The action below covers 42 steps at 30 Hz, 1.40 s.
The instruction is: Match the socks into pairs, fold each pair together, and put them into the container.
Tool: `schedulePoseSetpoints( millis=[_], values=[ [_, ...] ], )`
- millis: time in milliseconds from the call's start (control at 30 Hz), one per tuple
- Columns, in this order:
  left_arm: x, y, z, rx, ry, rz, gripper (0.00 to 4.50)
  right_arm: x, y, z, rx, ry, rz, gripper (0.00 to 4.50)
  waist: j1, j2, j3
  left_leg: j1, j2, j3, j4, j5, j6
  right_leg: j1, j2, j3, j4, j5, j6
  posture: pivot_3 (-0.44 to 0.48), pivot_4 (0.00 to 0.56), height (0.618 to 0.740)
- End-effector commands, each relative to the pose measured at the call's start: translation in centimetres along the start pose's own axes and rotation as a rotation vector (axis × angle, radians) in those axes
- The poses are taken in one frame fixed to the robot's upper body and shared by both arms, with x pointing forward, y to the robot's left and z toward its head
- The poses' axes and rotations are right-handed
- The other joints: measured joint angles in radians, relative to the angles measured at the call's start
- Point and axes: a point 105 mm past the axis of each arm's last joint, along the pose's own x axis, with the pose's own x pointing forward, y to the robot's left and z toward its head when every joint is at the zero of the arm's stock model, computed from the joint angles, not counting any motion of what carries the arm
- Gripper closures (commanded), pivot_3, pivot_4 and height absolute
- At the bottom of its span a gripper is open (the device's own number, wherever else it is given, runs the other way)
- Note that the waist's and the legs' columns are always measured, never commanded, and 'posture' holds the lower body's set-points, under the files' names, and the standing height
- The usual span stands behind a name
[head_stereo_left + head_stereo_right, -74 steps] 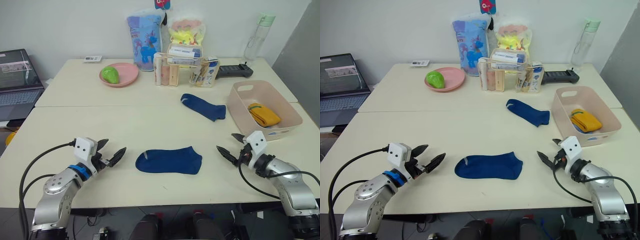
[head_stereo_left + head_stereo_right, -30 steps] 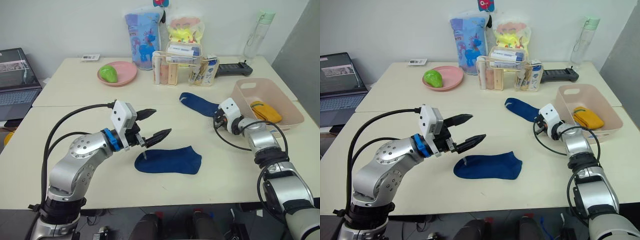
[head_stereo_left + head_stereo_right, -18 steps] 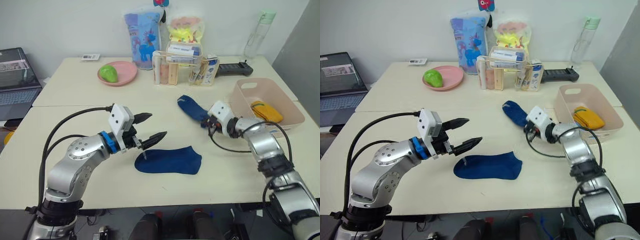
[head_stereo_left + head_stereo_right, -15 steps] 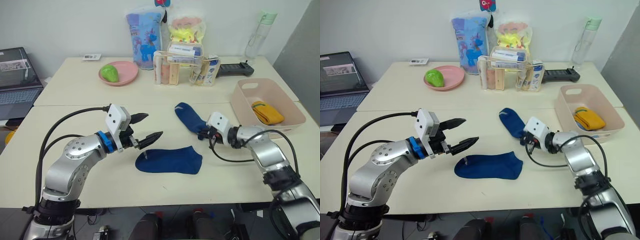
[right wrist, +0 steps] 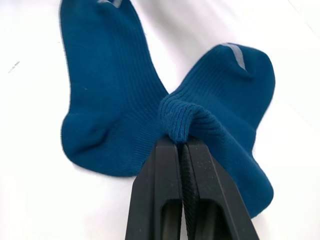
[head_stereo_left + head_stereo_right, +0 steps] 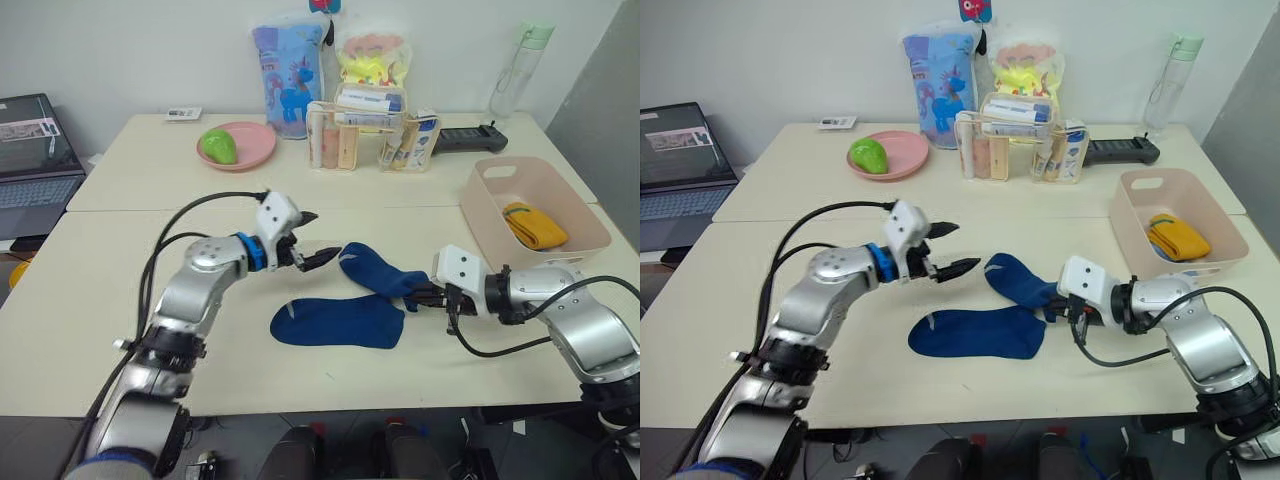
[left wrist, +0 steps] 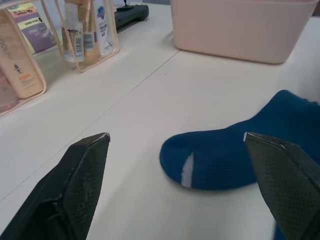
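Observation:
One navy sock (image 6: 335,320) lies flat near the table's front middle. My right gripper (image 6: 428,297) is shut on a bunched fold of a second navy sock (image 6: 372,273), whose heel end overlaps the flat sock's right end. In the right wrist view the fingers (image 5: 167,190) pinch that fold, with the flat sock (image 5: 105,100) beside the held one. My left gripper (image 6: 322,236) hovers open just left of the held sock's toe (image 7: 235,150), touching nothing. The pale pink container (image 6: 480,215) stands at the right with a folded mustard pair (image 6: 530,225) inside.
At the back stand a clear organiser box (image 6: 365,135), a pink plate (image 6: 255,150) with a green item, two soft bags, a bottle (image 6: 515,70) and a black remote (image 6: 465,140). A laptop (image 6: 35,165) sits on the far left.
My right gripper has dragged the second navy sock left and towards the front, onto the flat sock's end. My left arm has swung right, up to that sock's toe, still open.

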Motion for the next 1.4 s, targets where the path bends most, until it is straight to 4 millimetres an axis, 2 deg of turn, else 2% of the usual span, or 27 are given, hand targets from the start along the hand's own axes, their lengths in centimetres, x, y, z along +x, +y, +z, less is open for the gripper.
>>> schedulePoseSetpoints(
  millis=[33,167,300,433,567,700,833,1033,1167,1200,1400],
  values=[
    [0.8,-0.1,-2.3,0.249,0.103,-0.083,0.0,-0.6,-1.1,1.2,0.007,-0.041,-0.069,4.48,-0.001,0.0,0.0,0.0,0.0,0.0,0.0,0.0,0.0,0.0,0.0,0.0,0.0,0.0,0.0,0.0,0.15,0.74],
    [1.2,-0.3,-3.0,0.35,0.109,-0.158,0.0,-1.0,-1.8,1.3,0.042,-0.053,-0.107,4.48,-0.003,0.0,0.0,-0.002,0.0,0.0,0.0,0.0,0.0,-0.003,0.0,0.0,0.0,0.0,0.0,0.0,0.15,0.74],
    [1.3,0.2,-3.4,0.403,0.12,-0.169,0.0,-1.3,-2.0,1.1,0.06,-0.054,-0.121,4.48,-0.003,0.0,0.0,-0.012,0.0,-0.001,0.004,0.0,0.0,-0.011,0.0,-0.001,0.003,0.0,0.0,0.0,0.15,0.74],
    [2.6,0.6,-3.6,0.482,0.126,-0.13,0.0,-1.5,-1.7,1.2,0.094,-0.074,-0.115,4.48,0.0,-0.001,0.0,-0.012,-0.001,-0.001,0.005,0.0,0.0,-0.011,0.0,-0.001,0.003,0.0,0.0,0.0,0.15,0.74],
    [3.4,0.1,-4.4,0.537,0.157,-0.16,0.0,-1.8,-1.6,1.1,0.131,-0.078,-0.11,4.48,0.001,-0.001,0.0,-0.012,-0.001,-0.001,0.005,0.0,0.0,-0.011,0.0,-0.001,0.003,0.001,0.001,0.0,0.15,0.74],
    [4.1,-0.1,-4.4,0.561,0.151,-0.17,0.0,-2.0,-1.9,1.3,0.173,-0.097,-0.118,4.48,0.003,-0.001,0.0,-0.012,-0.001,-0.001,0.007,0.0,0.0,-0.01,0.0,-0.001,0.004,0.001,0.001,0.0,0.15,0.74],
    [4.9,-0.5,-3.7,0.557,0.105,-0.165,0.9,-2.0,-2.1,1.3,0.198,-0.105,-0.127,4.5,0.006,-0.001,0.0,-0.013,-0.001,-0.001,0.008,0.0,0.001,-0.01,0.0,-0.001,0.004,0.001,0.001,0.0,0.15,0.74],
    [4.9,-0.8,-3.6,0.555,0.09,-0.189,2.92,-2.2,-2.5,0.8,0.226,-0.103,-0.146,4.5,0.008,-0.001,0.0,-0.014,-0.001,-0.002,0.009,0.0,0.001,-0.011,0.0,-0.001,0.004,0.001,0.001,0.0,0.15,0.74],
    [4.5,-0.2,-3.4,0.548,0.084,-0.166,4.26,-2.1,-2.9,0.8,0.221,-0.108,-0.152,4.5,0.007,-0.001,0.0,-0.014,-0.001,-0.002,0.009,0.0,0.0,-0.011,0.0,-0.001,0.005,0.001,0.001,0.0,0.15,0.74],
    [4.4,0.1,-3.3,0.544,0.082,-0.153,4.46,-2.1,-3.0,0.8,0.217,-0.11,-0.153,4.5,0.005,-0.001,0.0,-0.015,-0.001,-0.002,0.009,0.0,0.001,-0.011,0.0,-0.001,0.005,0.001,0.001,0.0,0.15,0.74],
    [2.7,2.1,-2.6,0.513,0.046,-0.052,4.46,-1.0,-4.3,2.0,0.088,-0.137,-0.156,4.5,-0.006,-0.001,0.0,-0.015,-0.001,-0.002,0.009,0.0,0.0,-0.013,0.0,-0.001,0.005,0.001,0.001,0.0,0.15,0.74]
  ],
)
